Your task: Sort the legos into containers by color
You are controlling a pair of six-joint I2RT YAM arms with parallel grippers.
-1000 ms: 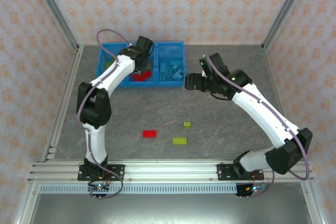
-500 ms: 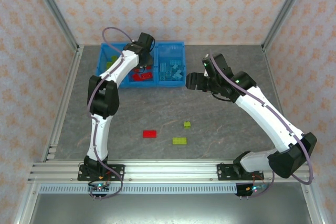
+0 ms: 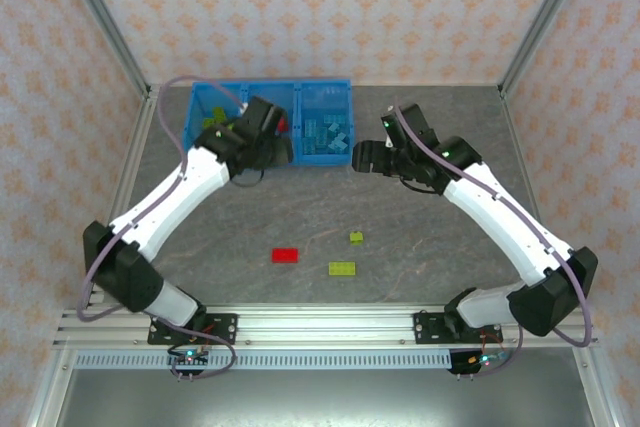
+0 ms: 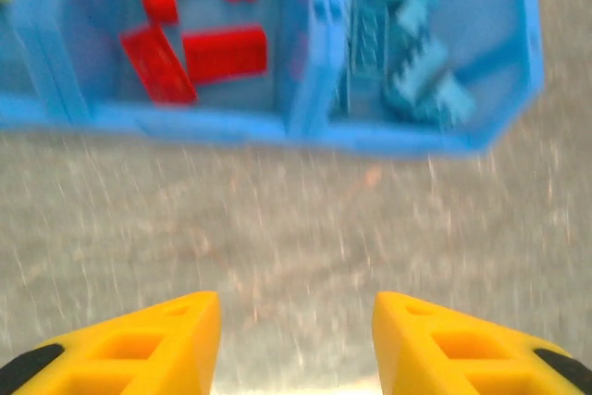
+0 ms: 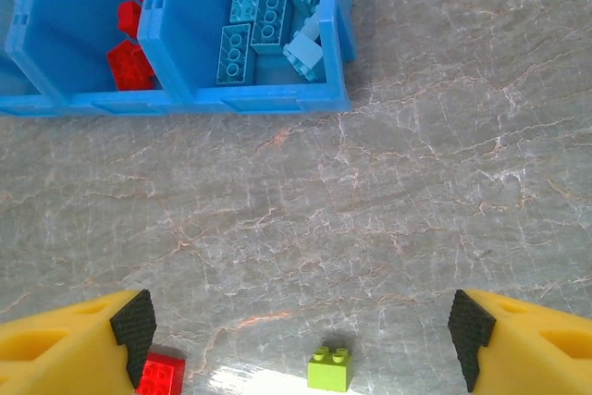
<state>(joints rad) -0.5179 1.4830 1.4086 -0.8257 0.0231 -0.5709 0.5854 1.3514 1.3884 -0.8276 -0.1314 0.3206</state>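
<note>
Hovering over the desk [image 3: 250,209] at the near edge of the blue bin tray [image 5: 250,100], the left gripper [image 4: 296,339] has its jaws apart, nothing between them. The tray sits at the far side of the desk with three compartments in a row: lime green bricks [image 3: 213,119] in the left one, red bricks [image 4: 222,51] in the middle, light blue bricks [image 5: 268,18] in the right. Three legos lie loose on the desk, well apart from the tray: a red brick [image 3: 286,255], a flat lime brick [image 3: 342,269], and a small lime brick [image 3: 356,237] just beyond it. The right gripper [image 5: 301,326] hangs above the desk near the tray's right near corner, jaws wide apart and empty. In the right wrist view the small lime brick lies on the desk below the gap.
</note>
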